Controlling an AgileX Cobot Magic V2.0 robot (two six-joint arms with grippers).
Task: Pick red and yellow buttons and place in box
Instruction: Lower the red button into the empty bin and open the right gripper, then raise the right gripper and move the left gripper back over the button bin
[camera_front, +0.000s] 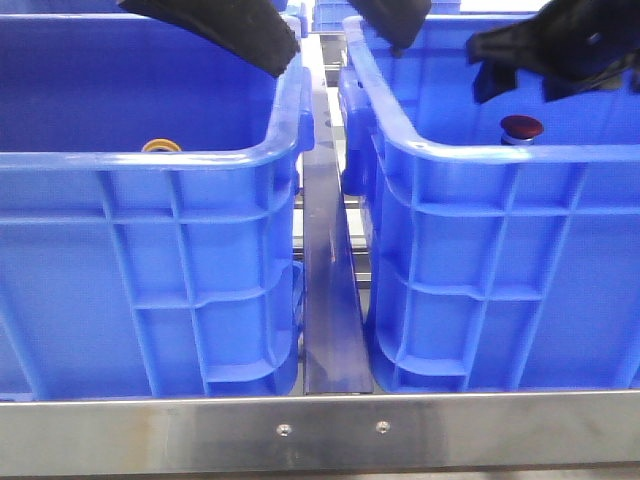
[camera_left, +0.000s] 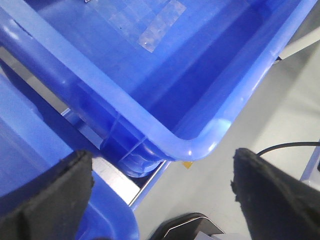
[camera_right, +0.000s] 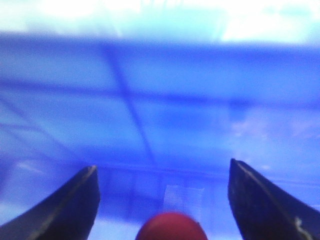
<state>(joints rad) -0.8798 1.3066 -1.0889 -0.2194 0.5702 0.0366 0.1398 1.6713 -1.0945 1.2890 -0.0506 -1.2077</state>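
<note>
Your right tool (camera_right: 162, 200) is hanging inside the right blue crate (camera_front: 500, 250), its fingers spread apart, with the red button (camera_front: 521, 127) sitting between them and not gripped. The yellow button (camera_front: 161, 146) is resting in the left crate (camera_front: 150, 250), just showing over the near rim. Your left tool (camera_left: 162, 192) is hovering over that crate's corner, fingers standing wide apart, holding nothing. A steel rail (camera_front: 325, 300) is running between the crates.

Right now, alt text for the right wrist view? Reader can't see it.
A dark red button cap sits low between the right gripper's two open black fingers, nothing clamped. Behind it, the blurred blue inner wall of a crate fills the picture.
</note>
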